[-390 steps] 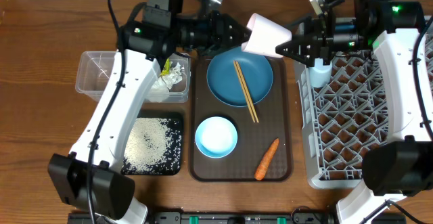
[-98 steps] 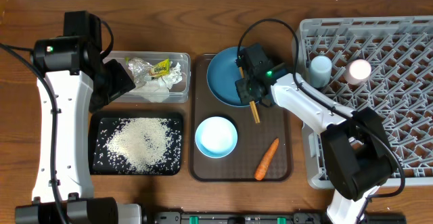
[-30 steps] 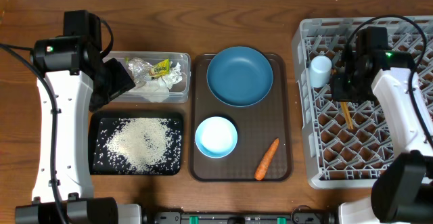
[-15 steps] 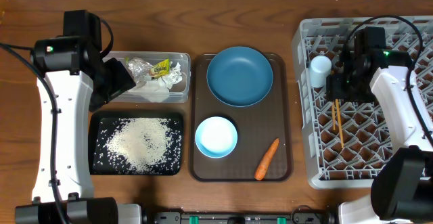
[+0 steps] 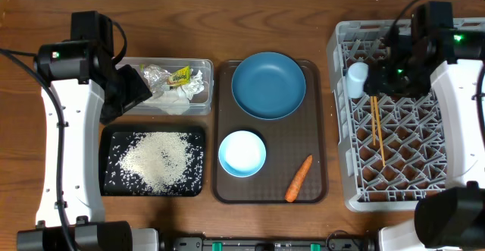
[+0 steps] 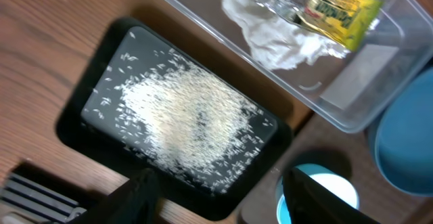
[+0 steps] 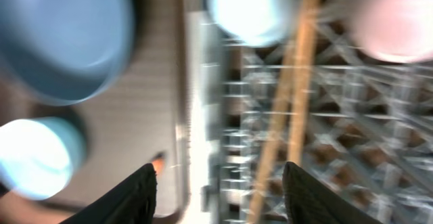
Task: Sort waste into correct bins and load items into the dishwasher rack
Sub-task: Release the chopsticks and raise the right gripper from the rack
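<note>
The carrot (image 5: 298, 178) lies slantwise on the brown serving tray (image 5: 307, 133), in the corner nearest the dishwasher rack (image 5: 341, 160), just beside the white-and-blue bowl (image 5: 242, 153) but apart from it. By the look of it, it will be light and stiff, with a smooth round skin, so it is the sort of thing that rolls or squirts out of a shallow pinch. It is best taken across its thicker middle, with the jaws turned square to its slant and brought low enough to close below the widest part. As food waste it would seem to belong with the rice in the black tray (image 5: 110, 141) rather than with the wrappers in the clear tub (image 5: 129, 65). The bowl and the blue plate (image 5: 268, 85) above it are another matter: hard, heavier and probably slick, so each is to be taken by the rim. The right jaws stand apart with nothing between them, over the rack near the light blue cup (image 5: 356, 79). The chopsticks (image 5: 377, 130) lie on the lattice below, clear of them, and the pink cup (image 7: 392, 14) sits beyond. That wrist view is smeared, so I cannot tell whether a tip grazes the grid. The left jaws are likewise apart and empty, hanging over the surface (image 5: 227, 8) at the left, above where the black tray meets the tub.
</note>
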Robot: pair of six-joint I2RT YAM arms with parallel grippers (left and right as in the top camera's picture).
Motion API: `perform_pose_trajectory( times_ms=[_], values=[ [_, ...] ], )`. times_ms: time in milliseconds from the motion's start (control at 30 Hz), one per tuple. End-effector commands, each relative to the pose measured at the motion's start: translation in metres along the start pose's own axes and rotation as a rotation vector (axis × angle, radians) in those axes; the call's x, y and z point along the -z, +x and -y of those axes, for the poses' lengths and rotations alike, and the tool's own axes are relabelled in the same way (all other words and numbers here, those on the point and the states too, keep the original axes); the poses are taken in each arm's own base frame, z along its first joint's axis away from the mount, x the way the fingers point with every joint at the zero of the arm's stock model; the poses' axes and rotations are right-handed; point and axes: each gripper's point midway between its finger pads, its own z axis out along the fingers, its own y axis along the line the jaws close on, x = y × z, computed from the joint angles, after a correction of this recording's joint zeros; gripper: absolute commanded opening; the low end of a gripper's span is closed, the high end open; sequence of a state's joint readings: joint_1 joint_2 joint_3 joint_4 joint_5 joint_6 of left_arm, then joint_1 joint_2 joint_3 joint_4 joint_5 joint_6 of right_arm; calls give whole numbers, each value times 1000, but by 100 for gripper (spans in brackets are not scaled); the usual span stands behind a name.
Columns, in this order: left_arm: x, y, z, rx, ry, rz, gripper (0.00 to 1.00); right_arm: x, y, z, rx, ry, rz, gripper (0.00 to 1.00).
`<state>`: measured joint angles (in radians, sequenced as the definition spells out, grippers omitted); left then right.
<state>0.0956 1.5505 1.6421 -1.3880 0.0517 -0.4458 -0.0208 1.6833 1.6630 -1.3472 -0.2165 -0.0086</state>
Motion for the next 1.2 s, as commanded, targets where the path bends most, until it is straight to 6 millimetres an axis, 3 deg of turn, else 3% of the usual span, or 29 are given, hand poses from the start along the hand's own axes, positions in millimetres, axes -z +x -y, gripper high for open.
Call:
perform_pose_trajectory(
  times_ms=[0, 167, 333, 367, 400, 500, 533, 567, 667, 733, 767, 833, 933, 1033, 1167],
  values=[
    [-3, 6, 6, 1, 38, -41, 61, 4, 9, -56, 64, -198, -25, 56],
    [-3, 7, 5, -4, 37, -42, 59, -7, 35, -98, 139, -238, -117, 49],
    [-3, 8, 5, -8, 35, -47, 59, -26, 61, -135, 187, -247, -191, 52],
    [-3, 8, 5, -9, 36, -46, 59, -31, 65, -142, 185, -248, -202, 64],
    [-3, 9, 7, -19, 45, -51, 59, -36, 70, -146, 178, -248, -213, 98],
    [-2, 14, 16, -73, 103, -77, 56, -52, 83, -157, 160, -243, -243, 99],
    [-1, 15, 19, -90, 120, -85, 56, -55, 88, -158, 152, -238, -259, 95],
    [-1, 16, 20, -105, 129, -89, 56, -61, 98, -159, 118, -224, -291, 75],
    [-1, 16, 20, -108, 129, -88, 56, -69, 111, -154, 38, -172, -335, 50],
    [-1, 16, 20, -108, 129, -88, 56, -77, 118, -145, -23, -99, -350, 22],
    [-1, 16, 20, -108, 129, -88, 56, -80, 123, -141, -51, -68, -359, 15],
    [-1, 16, 20, -108, 129, -88, 56, -87, 135, -139, -87, -33, -389, 13],
    [-1, 18, 24, -109, 149, -98, 51, -96, 141, -137, -90, -10, -387, 24],
    [4, 30, 49, -232, 259, -128, 43, -96, 126, -142, -88, -44, -340, 33],
    [7, 58, 81, -386, 300, -155, 42, -72, 87, -145, -66, -106, -243, 50]
  ],
)
